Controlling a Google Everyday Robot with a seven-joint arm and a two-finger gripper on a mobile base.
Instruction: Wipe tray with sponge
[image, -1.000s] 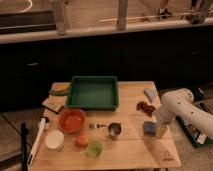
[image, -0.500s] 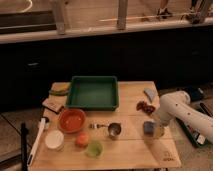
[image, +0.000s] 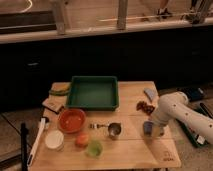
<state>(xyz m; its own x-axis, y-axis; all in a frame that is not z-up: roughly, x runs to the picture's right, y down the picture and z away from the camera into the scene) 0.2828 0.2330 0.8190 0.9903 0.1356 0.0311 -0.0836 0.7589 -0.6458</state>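
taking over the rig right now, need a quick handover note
End effector: low over the right front of the table, right at the blue sponge; a grasp is not confirmed.
Tray: back middle of the table, away from the sponge, nothing in it.
Done: the arm is at the sponge, nothing more.
Left: secure the sponge, carry it to the tray past the metal cup, then wipe the bottom.

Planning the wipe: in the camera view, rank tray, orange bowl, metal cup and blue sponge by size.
1. tray
2. orange bowl
3. metal cup and sponge look alike; the gripper at the sponge partly hides it.
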